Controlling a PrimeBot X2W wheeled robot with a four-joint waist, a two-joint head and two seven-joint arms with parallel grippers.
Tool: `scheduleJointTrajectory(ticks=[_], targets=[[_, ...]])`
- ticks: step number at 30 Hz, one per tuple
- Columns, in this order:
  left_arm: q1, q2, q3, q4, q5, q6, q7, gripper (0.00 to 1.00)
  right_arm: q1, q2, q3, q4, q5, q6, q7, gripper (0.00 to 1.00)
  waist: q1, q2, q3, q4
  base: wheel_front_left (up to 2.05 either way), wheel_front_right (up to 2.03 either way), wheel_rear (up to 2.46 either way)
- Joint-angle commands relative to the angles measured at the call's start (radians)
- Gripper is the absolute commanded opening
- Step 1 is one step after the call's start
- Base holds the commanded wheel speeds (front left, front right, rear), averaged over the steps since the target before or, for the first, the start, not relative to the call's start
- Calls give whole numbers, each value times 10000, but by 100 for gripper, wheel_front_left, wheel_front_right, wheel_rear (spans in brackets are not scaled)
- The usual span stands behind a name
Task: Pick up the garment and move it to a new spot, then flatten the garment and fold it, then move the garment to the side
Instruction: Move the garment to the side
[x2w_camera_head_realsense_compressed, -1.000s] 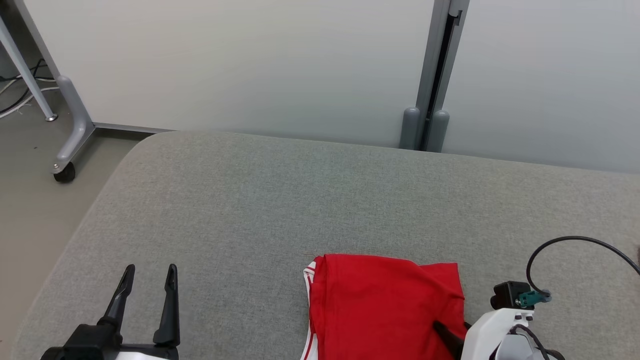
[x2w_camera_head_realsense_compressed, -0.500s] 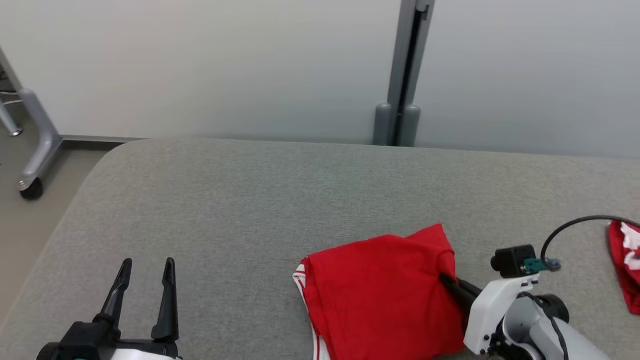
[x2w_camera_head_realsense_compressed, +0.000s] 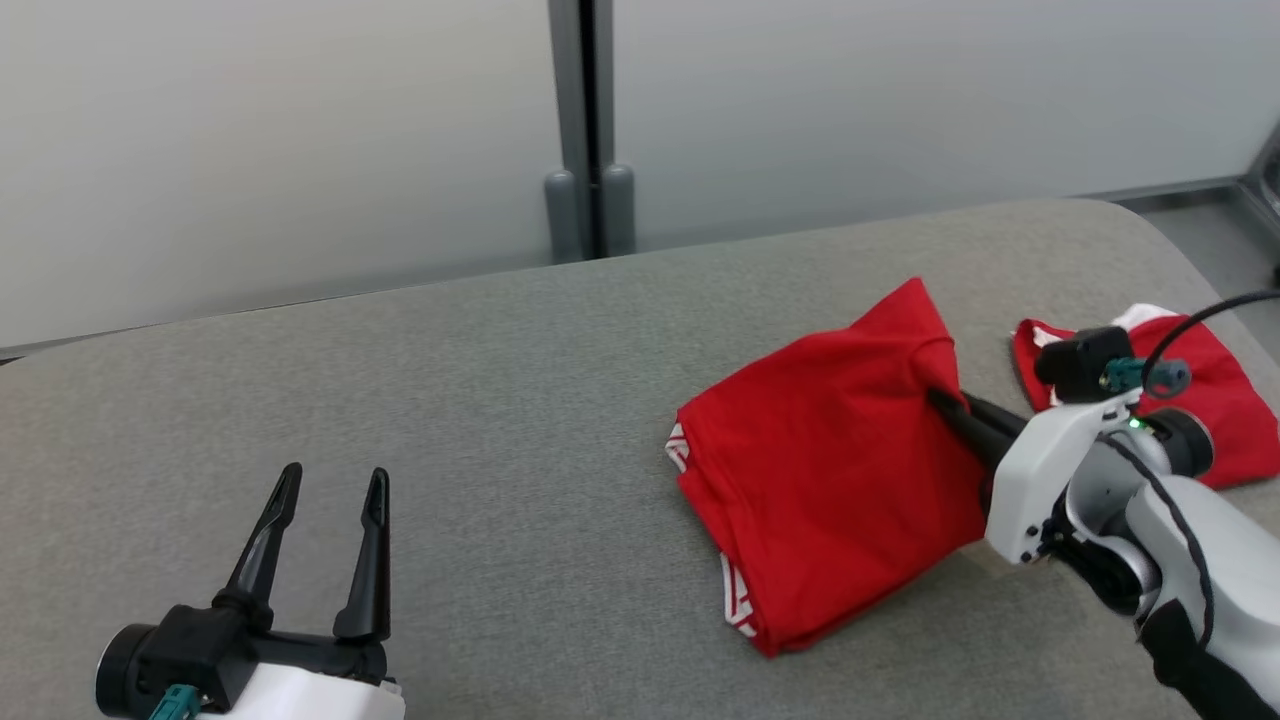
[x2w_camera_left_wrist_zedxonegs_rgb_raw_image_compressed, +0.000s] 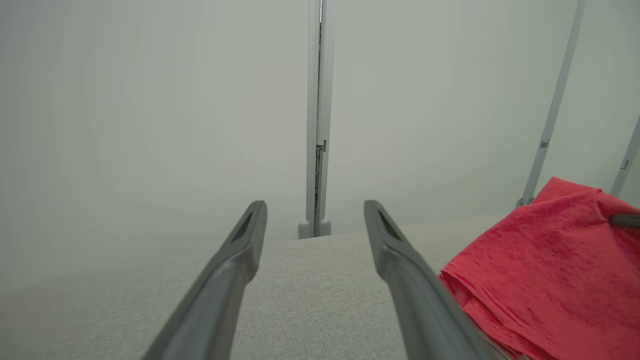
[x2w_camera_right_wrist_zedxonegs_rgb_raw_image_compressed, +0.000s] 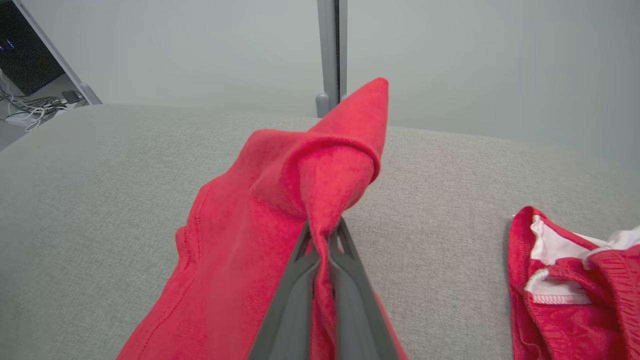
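Note:
The garment (x2w_camera_head_realsense_compressed: 830, 460) is a folded red cloth with white striped trim, held up over the grey padded table (x2w_camera_head_realsense_compressed: 500, 400). My right gripper (x2w_camera_head_realsense_compressed: 942, 398) is shut on the garment's far right corner, which is pulled up into a peak. In the right wrist view the red cloth (x2w_camera_right_wrist_zedxonegs_rgb_raw_image_compressed: 280, 210) is pinched between the two fingers of the right gripper (x2w_camera_right_wrist_zedxonegs_rgb_raw_image_compressed: 325, 230) and bunches above them. My left gripper (x2w_camera_head_realsense_compressed: 330, 490) stands open over bare table at the lower left, with nothing between its fingers. The left wrist view shows the left gripper (x2w_camera_left_wrist_zedxonegs_rgb_raw_image_compressed: 315, 210) open and the garment (x2w_camera_left_wrist_zedxonegs_rgb_raw_image_compressed: 550, 270) off to the right.
A second red and white garment (x2w_camera_head_realsense_compressed: 1210, 400) lies crumpled at the table's right end, behind my right wrist; the right wrist view has it (x2w_camera_right_wrist_zedxonegs_rgb_raw_image_compressed: 570, 285) at the lower right. A grey partition wall with a post (x2w_camera_head_realsense_compressed: 585, 130) runs behind the table.
The right gripper has shut on the garment's corner and lifted it up and rightward, pulling the corner into a peak. The head camera has swung right, bringing the second garment into view. The left gripper stays open.

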Motion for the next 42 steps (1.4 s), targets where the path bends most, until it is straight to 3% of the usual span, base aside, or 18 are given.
scheduleJointTrajectory(ticks=[1, 12, 21, 30, 31, 32, 36, 42], targets=[[-264, 16, -34, -43, 102, -61, -12, 100, -458, -203, 61, -8, 112, 1, -20, 0, 0, 0, 503, -863, 0, 0, 0], [-1063, 331, -206, -52, 252, -212, 13, 100, -2101, -992, 35, 762, 340, 1, -433, 0, 0, 0, 1738, -1933, 0, 0, 0], [-1854, 857, -265, -414, 371, -283, 432, 100, -3340, -1565, -208, 1880, -71, 1, -985, 0, 0, 0, 3092, -2203, 0, 0, 0], [-2393, 1181, -413, -746, 315, -325, 823, 100, -4367, -1141, -843, 4100, -1145, 1, -1451, 2, 0, 0, 3996, -1989, 0, 0, 0], [-2427, 1191, -425, -741, 292, -329, 825, 100, -4445, -1026, -971, 4449, -1229, 1, -1557, 40, 0, 0, 4023, -1919, 0, 0, 0], [-2453, 1195, -426, -736, 274, -316, 816, 100, -4509, -950, -1104, 4869, -1371, 1, -1660, 96, 0, 0, 4040, -1844, 0, 0, 0], [-2487, 1158, -393, -630, 210, -233, 680, 100, -4980, -773, -1578, 6333, -2048, 1, -2371, 100, 0, 0, 3972, -1528, 0, 0, 0], [-2257, 1024, -350, -384, 75, -123, 408, 100, -5059, -1101, -2593, 6900, -2869, 1, -3341, 100, 0, 0, 3412, -1085, 0, 0, 0]])
